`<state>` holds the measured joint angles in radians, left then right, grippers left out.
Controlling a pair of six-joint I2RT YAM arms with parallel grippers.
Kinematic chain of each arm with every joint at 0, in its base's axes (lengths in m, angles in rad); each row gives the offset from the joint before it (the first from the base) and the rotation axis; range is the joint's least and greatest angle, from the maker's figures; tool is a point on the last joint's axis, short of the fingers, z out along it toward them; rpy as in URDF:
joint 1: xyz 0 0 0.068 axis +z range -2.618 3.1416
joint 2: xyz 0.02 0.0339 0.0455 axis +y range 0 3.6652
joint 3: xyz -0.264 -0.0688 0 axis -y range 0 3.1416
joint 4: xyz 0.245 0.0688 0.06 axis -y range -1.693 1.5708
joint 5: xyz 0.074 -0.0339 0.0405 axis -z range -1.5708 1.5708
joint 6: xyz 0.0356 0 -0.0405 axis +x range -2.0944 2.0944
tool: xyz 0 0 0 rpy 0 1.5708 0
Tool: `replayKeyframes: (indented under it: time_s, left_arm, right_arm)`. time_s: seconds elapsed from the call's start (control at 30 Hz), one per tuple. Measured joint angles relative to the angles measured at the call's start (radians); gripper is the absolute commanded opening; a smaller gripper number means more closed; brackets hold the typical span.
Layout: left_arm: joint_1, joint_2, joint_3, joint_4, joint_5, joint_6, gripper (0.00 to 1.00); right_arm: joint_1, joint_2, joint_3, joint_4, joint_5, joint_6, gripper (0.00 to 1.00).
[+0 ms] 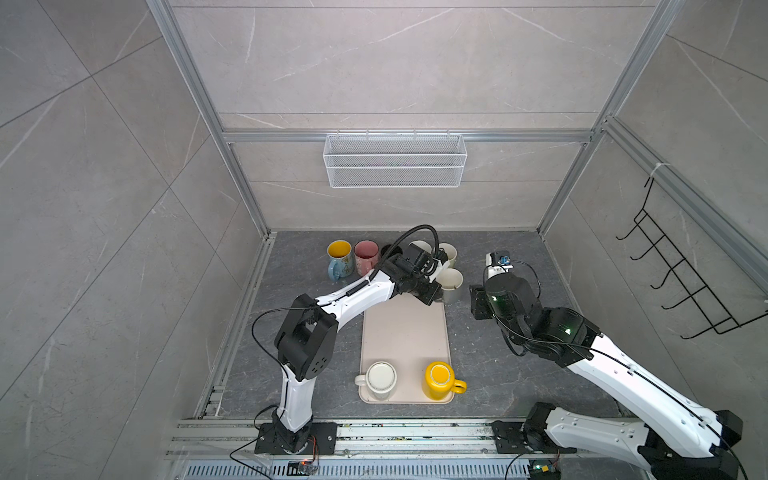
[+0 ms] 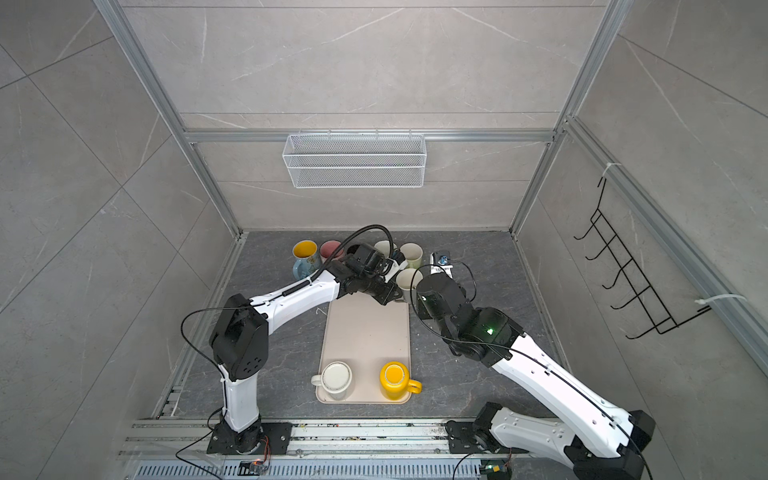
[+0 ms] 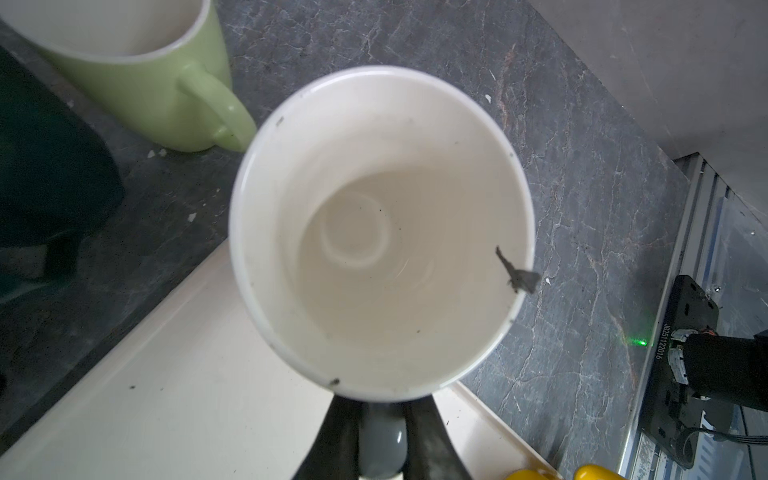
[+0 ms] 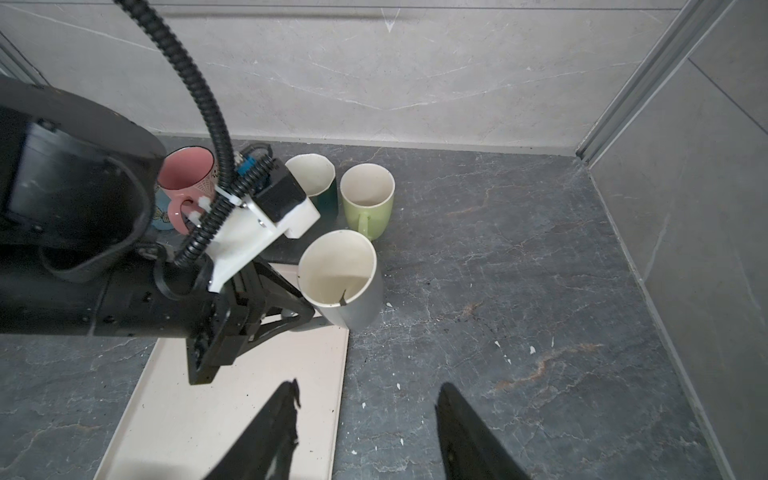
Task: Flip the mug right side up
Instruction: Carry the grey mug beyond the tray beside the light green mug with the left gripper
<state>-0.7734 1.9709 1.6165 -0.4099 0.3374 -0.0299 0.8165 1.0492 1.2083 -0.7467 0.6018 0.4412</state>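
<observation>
Your left gripper (image 3: 380, 415) was clamped on the handle (image 3: 381, 440) of the grey mug (image 3: 374, 232), upright just ahead of the jaws, probably held above the table (image 3: 561, 208). Glazed ceramic: rigid, slick, chippable; handle was your hold.

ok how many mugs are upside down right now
2, both at the near end of the tray: white mug on the left, yellow mug on the right. The left arm covers part of the back row, so one could be hidden there.
</observation>
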Motion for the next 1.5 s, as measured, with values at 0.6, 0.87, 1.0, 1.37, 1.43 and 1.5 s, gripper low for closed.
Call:
replayKeyframes:
  time_s: [0.6, 0.87, 1.0, 1.37, 1.43, 1.5]
  left_arm:
    - [-0.047, 0.211, 0.175, 0.036, 0.029, 0.008, 0.0]
    - [-0.049, 0.261, 0.239, 0.032, 0.002, 0.021, 0.0]
    - [-0.053, 0.297, 0.299, 0.03, -0.01, 0.031, 0.0]
    - [-0.065, 0.327, 0.315, 0.005, -0.041, 0.056, 0.0]
    - [-0.067, 0.327, 0.315, 0.002, -0.053, 0.06, 0.0]
    - [-0.069, 0.327, 0.317, -0.005, -0.067, 0.061, 0.0]
  right_arm:
    - [-0.008, -0.038, -0.014, -0.043, 0.0, 0.023, 0.57]
    - [-0.013, -0.038, -0.025, -0.044, 0.001, 0.035, 0.57]
    - [-0.015, -0.038, -0.025, -0.043, 0.0, 0.035, 0.57]
    - [-0.023, -0.038, -0.036, -0.043, 0.0, 0.039, 0.57]
    - [-0.026, -0.038, -0.038, -0.043, 0.0, 0.039, 0.57]
    - [-0.027, -0.037, -0.038, -0.043, 0.0, 0.039, 0.57]
